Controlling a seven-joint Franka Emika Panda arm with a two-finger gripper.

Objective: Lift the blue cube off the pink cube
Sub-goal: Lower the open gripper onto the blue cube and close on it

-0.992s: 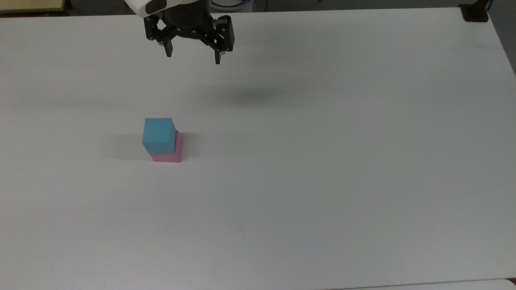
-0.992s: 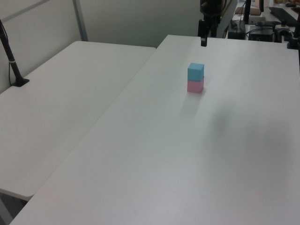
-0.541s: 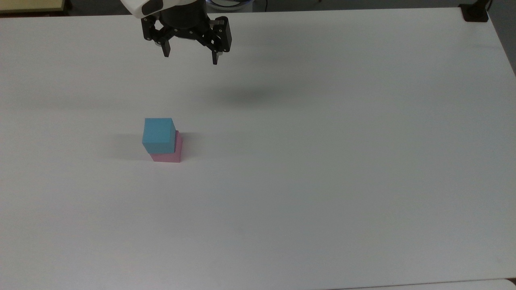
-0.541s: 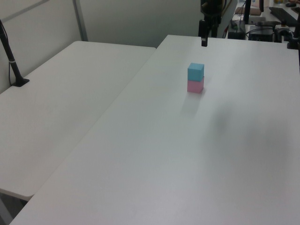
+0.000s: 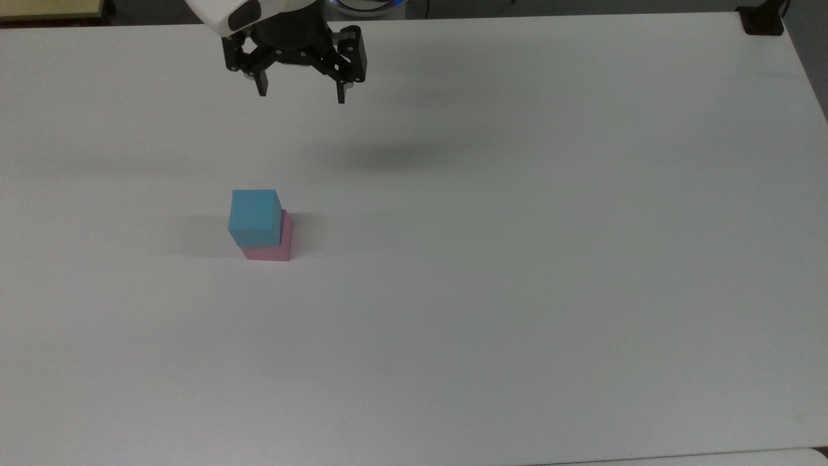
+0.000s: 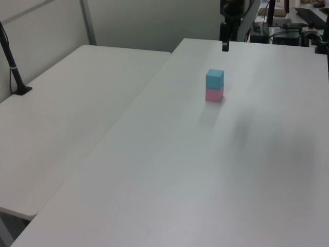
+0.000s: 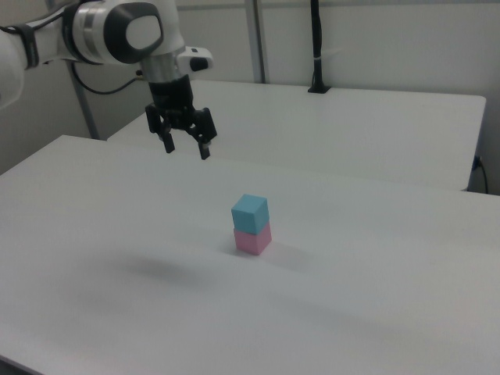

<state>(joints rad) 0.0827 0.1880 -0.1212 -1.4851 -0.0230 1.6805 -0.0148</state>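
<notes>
Fingers: spread, holding nothing
Gripper: above the table
Blue cube: atop pink cube, well apart from fingers

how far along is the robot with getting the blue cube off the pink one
Nothing looks done: the blue cube sits on the pink cube. In hand: nothing; the gripper hangs open and empty above the table, apart from the stack. Left: reaching, gripping, lifting off, setting down.
</notes>
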